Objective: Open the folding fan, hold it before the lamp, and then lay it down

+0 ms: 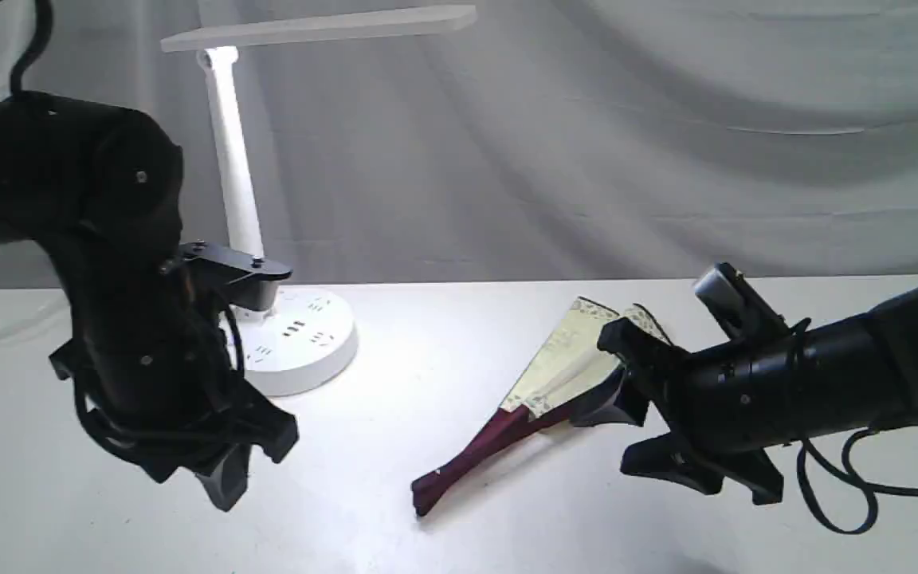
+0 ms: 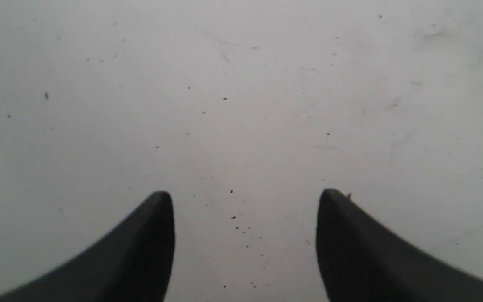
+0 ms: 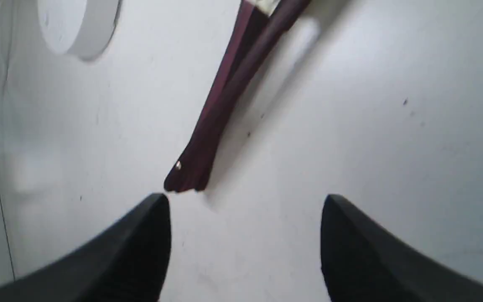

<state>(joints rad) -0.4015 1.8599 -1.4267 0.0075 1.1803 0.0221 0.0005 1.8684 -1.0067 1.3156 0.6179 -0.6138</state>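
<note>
The folding fan (image 1: 555,375) lies on the white table, spread only into a narrow wedge. Its maroon pivot end points to the front left, and its cream paper end is partly hidden behind my right gripper (image 1: 614,402). That gripper is open beside the fan's wide end, holding nothing. In the right wrist view the fan's ribs (image 3: 229,96) run away from the open right gripper (image 3: 245,197), with the pivot just beyond one fingertip. My left gripper (image 1: 256,466) hangs open over bare table in front of the lamp (image 1: 228,159). The left wrist view shows its open gripper (image 2: 245,193) above empty table.
The lamp's round base (image 1: 300,335) with sockets stands at the back left, also visible as the base (image 3: 74,25) in the right wrist view. A grey cloth backdrop (image 1: 666,143) hangs behind the table. A black cable (image 1: 849,494) loops under the right arm.
</note>
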